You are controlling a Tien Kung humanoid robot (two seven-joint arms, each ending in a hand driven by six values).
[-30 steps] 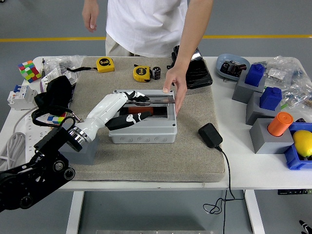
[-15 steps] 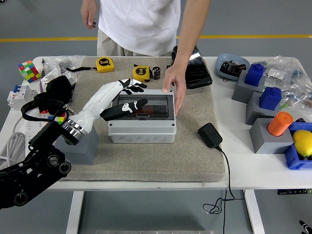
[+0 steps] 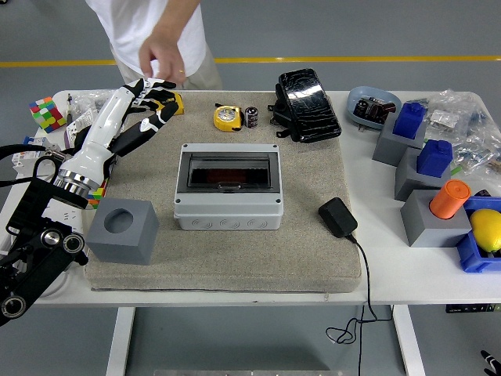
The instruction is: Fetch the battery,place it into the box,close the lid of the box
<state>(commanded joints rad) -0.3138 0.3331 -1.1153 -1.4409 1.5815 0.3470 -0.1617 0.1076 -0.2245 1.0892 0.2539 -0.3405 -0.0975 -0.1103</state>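
While its black arm comes in from the lower left corner of the frame, the left robot hand (image 3: 147, 110), white on the forearm with black fingers, hangs in the upper left over the far left part of the grey felt mat (image 3: 305, 258), its fingers loosely spread and holding nothing. Just behind its fingertips lies a yellow tape measure (image 3: 171, 101), partly hidden by them, and a person's hand (image 3: 163, 59) hangs just above the robot hand at the top of the frame, below a white shirt (image 3: 149, 23). Below the robot hand, near the mat's lower left corner, stands a grey cube block with a round hole in its top (image 3: 122, 230). Right of it, in the middle of the mat, sits the grey plastic box (image 3: 228, 211), its dark see-through lid (image 3: 228, 171) lying flat and shut; something reddish shows dimly through the lid, but the battery cannot be made out for certain. Behind the box, at the mat's far edge, lie a second yellow tape measure (image 3: 228, 117) and, just right of it, a small black cylindrical cell (image 3: 251, 117), with a glossy black pouch (image 3: 306, 95) further right. A black power adapter (image 3: 338, 217) with its cable rests at the mat's right edge. On the white table (image 3: 391, 274), a coloured puzzle cube (image 3: 47, 113) sits at the far left, while blue and grey blocks (image 3: 427, 160), an orange cylinder (image 3: 449, 199) and a yellow lemon-like fruit (image 3: 486, 229) fill the right side.
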